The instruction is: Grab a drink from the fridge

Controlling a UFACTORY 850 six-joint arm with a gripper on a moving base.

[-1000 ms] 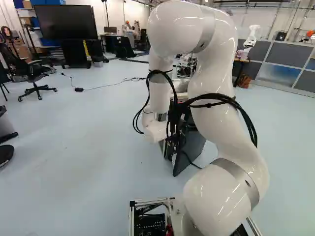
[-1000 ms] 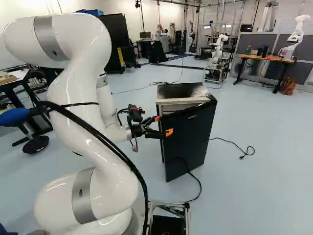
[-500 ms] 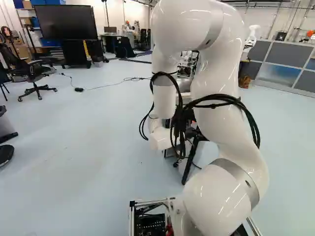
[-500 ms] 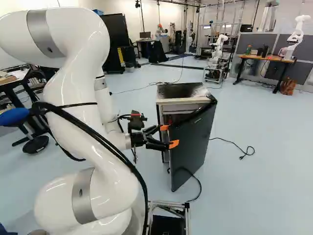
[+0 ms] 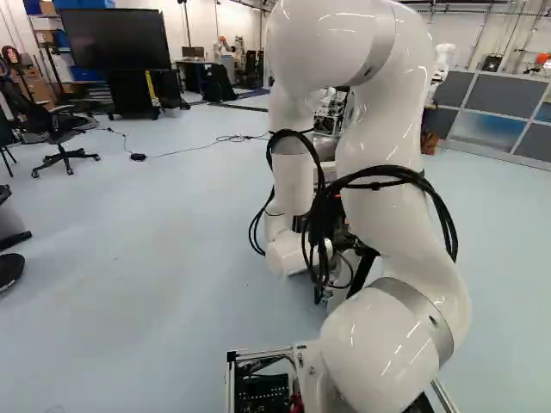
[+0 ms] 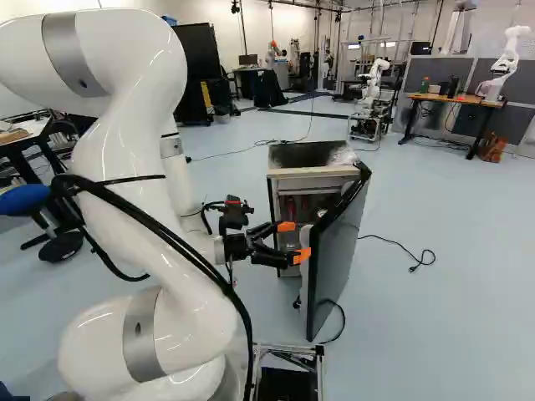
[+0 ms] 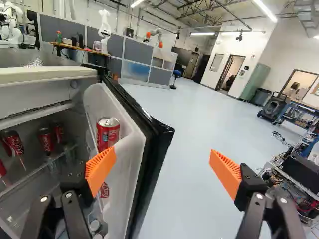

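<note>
Black end effector [image 6: 292,241], fingers spread wide, gripping nothing; fridge [image 6: 306,156], one, its black door [image 6: 341,251] ajar, the door's edge seen between the fingers in the wrist view, contact indeterminable; red can [image 7: 108,128], upright, in the door's inner side; further red cans [image 7: 46,141], inside the fridge.

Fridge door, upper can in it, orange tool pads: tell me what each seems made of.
Door: dark, reflective outer skin, perhaps coated metal; pale, moulded-looking liner, probably plastic.
Can: glossy printed metal, judging by its silvery lid.
Pads: matte, ridged, likely rubber or flexible plastic.
</note>
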